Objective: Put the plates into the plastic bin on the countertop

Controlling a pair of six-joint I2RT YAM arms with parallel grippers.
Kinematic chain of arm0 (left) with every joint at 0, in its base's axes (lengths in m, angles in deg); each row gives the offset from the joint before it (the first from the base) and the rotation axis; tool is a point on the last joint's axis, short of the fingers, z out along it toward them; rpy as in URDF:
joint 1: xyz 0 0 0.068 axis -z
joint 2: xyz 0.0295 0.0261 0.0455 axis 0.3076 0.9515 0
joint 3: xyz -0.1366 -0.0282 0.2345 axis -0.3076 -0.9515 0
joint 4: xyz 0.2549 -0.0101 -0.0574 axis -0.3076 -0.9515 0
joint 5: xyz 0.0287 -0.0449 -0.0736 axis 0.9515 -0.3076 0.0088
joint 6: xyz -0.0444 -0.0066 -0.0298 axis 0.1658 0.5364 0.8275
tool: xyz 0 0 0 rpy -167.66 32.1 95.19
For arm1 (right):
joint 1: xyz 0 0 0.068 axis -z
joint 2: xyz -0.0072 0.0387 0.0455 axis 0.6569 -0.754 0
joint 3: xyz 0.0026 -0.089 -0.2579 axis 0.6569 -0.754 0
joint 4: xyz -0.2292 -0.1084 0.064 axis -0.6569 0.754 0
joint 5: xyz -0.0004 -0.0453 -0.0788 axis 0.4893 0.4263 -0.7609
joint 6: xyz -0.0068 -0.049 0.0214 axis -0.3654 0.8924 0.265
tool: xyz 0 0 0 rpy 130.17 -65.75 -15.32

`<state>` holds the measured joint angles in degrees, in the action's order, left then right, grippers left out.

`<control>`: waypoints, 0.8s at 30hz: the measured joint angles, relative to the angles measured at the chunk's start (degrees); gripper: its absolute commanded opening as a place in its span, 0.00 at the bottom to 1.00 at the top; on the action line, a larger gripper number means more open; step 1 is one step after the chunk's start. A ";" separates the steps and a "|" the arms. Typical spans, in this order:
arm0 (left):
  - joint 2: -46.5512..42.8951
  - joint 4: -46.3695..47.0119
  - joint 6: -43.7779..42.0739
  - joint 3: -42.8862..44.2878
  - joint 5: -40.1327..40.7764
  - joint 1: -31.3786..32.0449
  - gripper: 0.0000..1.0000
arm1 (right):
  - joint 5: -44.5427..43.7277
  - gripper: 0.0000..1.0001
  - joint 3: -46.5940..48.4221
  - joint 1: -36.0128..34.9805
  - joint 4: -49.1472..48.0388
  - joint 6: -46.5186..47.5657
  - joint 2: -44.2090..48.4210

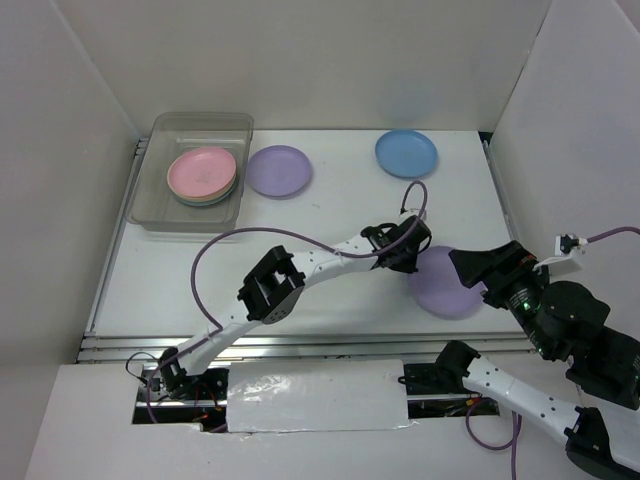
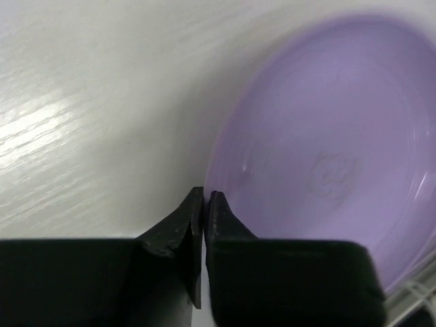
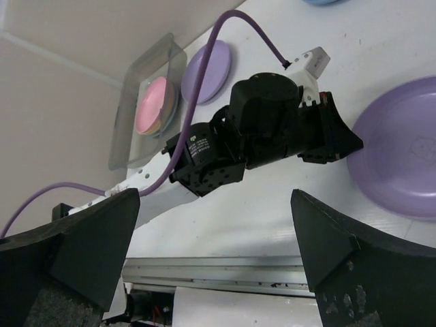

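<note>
At lower right, a lilac round plastic plate (image 1: 440, 292) lay flat; left gripper (image 2: 205, 196) clenched at its rim, right gripper (image 3: 214, 204) released.

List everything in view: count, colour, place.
bin: one, clear, far left of table
stacked plates: pink on top, count below unclear, inside the bin
lilac plate: one, just right of the bin
blue plate: one, far side, right of centre
second lilac plate: one, near right, between the two tools
table: one, white
rail: one, metal, near edge
left tool: shut, tips at second lilac plate's rim; grip unclear
right tool: open, at that plate's right side
</note>
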<state>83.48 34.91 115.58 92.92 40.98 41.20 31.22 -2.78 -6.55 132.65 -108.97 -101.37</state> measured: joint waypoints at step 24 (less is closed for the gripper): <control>-31.78 -4.66 -3.56 -20.50 5.44 -51.89 0.00 | 3.63 1.00 -5.16 0.02 -7.08 2.21 0.07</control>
<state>51.70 30.25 112.01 72.42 46.42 -10.69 34.85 -7.93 -6.53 125.57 -106.77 -101.31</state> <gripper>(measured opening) 0.058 0.998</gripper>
